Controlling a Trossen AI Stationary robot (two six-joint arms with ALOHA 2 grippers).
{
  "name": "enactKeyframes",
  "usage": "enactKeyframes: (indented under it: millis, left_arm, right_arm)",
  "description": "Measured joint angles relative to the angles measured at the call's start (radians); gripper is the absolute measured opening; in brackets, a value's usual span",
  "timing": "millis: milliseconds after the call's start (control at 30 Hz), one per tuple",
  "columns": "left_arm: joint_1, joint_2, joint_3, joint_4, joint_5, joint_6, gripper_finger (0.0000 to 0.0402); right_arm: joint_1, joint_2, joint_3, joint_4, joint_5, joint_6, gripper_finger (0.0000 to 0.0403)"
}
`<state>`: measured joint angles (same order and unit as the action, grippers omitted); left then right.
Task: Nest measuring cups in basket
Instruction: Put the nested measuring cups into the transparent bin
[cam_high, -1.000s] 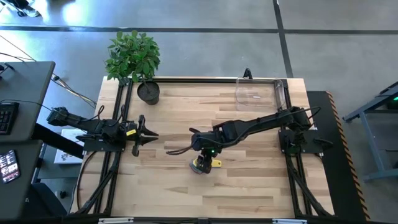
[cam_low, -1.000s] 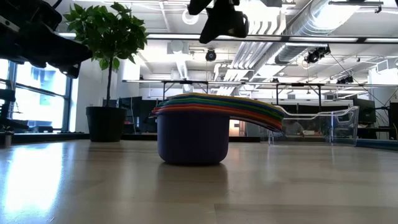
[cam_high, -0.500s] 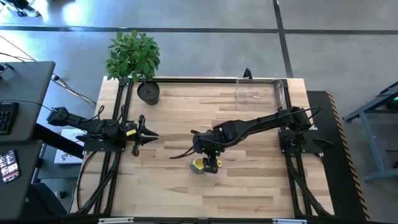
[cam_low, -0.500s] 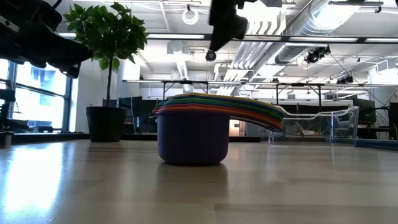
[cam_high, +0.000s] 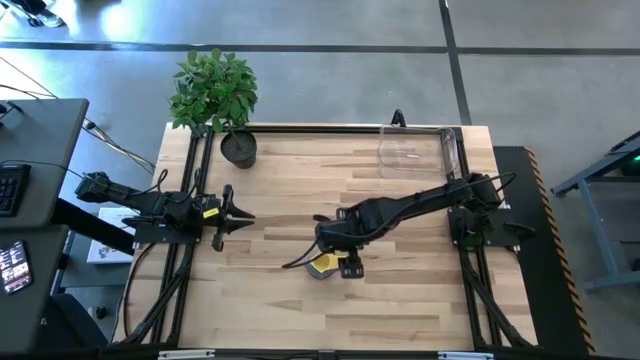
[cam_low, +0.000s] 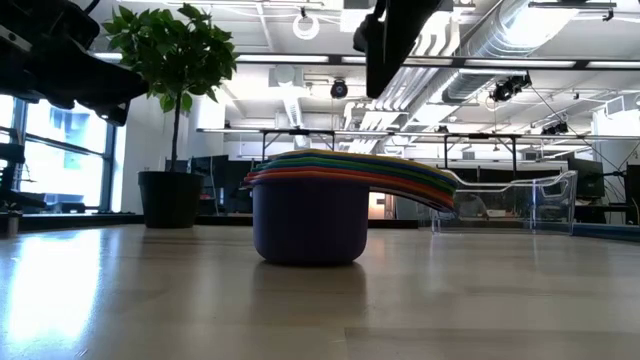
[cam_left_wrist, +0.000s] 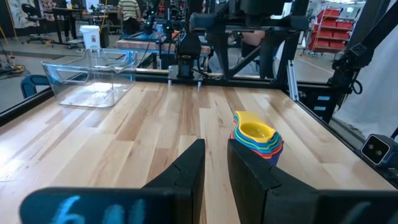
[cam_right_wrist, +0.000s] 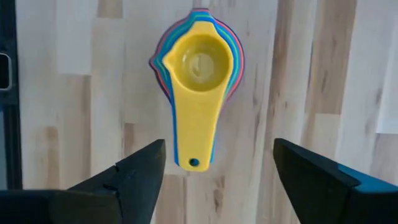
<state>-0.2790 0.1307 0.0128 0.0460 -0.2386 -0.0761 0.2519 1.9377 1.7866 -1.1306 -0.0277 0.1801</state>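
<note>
The measuring cups (cam_high: 322, 265) sit nested in one stack, a yellow cup (cam_right_wrist: 198, 62) on top. The stack rests on the table by the bottom of its largest, dark cup (cam_low: 308, 232), and the handles (cam_low: 420, 185) jut out sideways clear of the wood. My right gripper (cam_right_wrist: 217, 165) hangs open well above the stack (cam_low: 395, 40), pointing down, a finger on each side of the yellow handle (cam_right_wrist: 194, 140) without touching it. The clear basket (cam_high: 418, 150) stands at the table's far right. My left gripper (cam_high: 245, 217) waits level at the left with only a narrow gap (cam_left_wrist: 216, 171) between its fingers and nothing in it.
A black pot with a green plant (cam_high: 238, 148) stands at the far left corner. Dark frame rails (cam_high: 190, 200) run along both sides of the table. Bare wood (cam_high: 400, 300) lies between the stack and the basket (cam_left_wrist: 93, 74), and toward the near edge.
My right gripper has rolled about its own pointing line above the stack while staying over it. The stack of cups has kept its place on the table.
</note>
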Motion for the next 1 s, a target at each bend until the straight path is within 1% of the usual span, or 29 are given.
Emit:
enactKeyframes:
  millis: [133,367,433,567,800,1000]
  left_arm:
    - [0.0,0.0,0.0,0.0,0.0,0.0,0.006]
    - [0.0,0.0,0.0,0.0,0.0,0.0,0.006]
    - [0.0,0.0,0.0,0.0,0.0,0.0,0.006]
    - [0.0,0.0,0.0,0.0,0.0,0.0,0.006]
    - [0.0,0.0,0.0,0.003,0.0,0.0,0.006]
    - [0.0,0.0,0.0,0.003,0.0,0.0,0.006]
  right_arm:
    - [0.002,0.0,0.0,-0.003,0.016,-0.001,0.0293]
    - [0.026,0.0,-0.013,0.032,0.08,0.003,0.0293]
    - [0.027,-0.002,-0.06,0.09,0.072,0.026,0.0293]
    - [0.025,-0.002,-0.147,0.19,0.019,0.047,0.0293]
    - [0.026,-0.004,-0.209,0.261,0.014,0.054,0.0293]
    - [0.034,-0.004,-0.268,0.352,0.002,0.097,0.0293]
